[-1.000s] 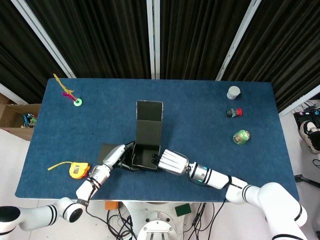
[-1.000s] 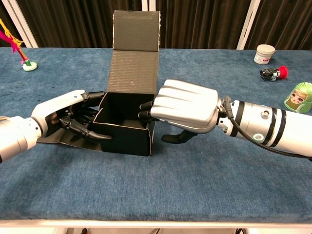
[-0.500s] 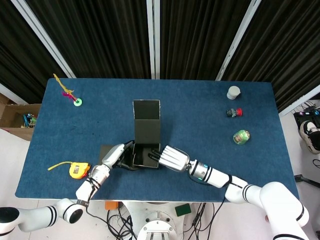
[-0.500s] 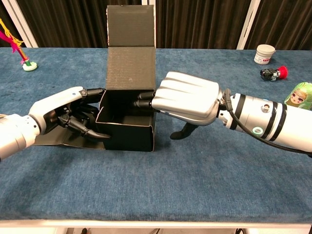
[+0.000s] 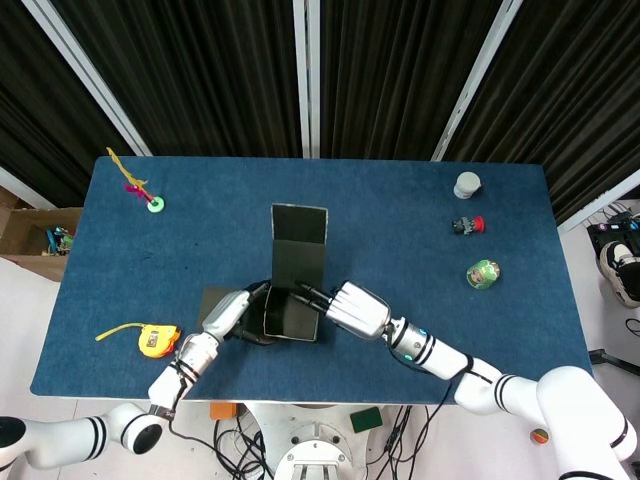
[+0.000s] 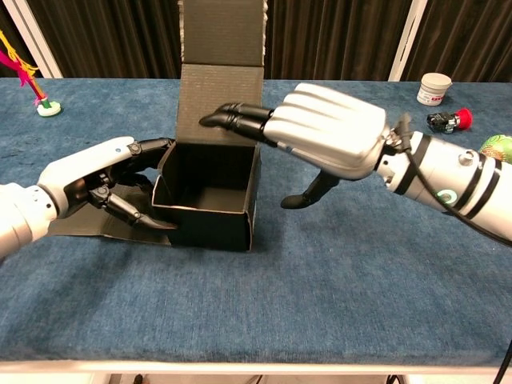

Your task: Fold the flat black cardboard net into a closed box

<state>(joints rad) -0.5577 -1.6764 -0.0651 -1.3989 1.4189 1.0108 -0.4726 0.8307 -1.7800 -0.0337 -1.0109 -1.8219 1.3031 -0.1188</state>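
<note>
The black cardboard box (image 6: 210,214) (image 5: 290,318) stands open-topped near the table's front, its walls up. Its tall lid panel (image 6: 222,76) (image 5: 299,245) rises from the back wall with the end flap bent at the top. One side flap (image 6: 80,228) lies flat on the table to the left. My left hand (image 6: 94,178) (image 5: 228,314) rests over that flap, its fingers spread against the outside of the box's left wall. My right hand (image 6: 326,138) (image 5: 356,306) hovers above the box's right rim, fingers stretched out over the box in front of the lid panel, thumb hanging down.
A yellow tape measure (image 5: 155,340) lies at the front left and a green ring toy (image 5: 154,204) (image 6: 46,108) at the back left. On the right are a white jar (image 5: 467,185) (image 6: 434,88), a red-and-black part (image 5: 467,224) (image 6: 450,120) and a green figurine (image 5: 483,273) (image 6: 496,156).
My right hand has lifted off the box's right wall and risen out of the opening. The left hand has stayed at the left wall.
</note>
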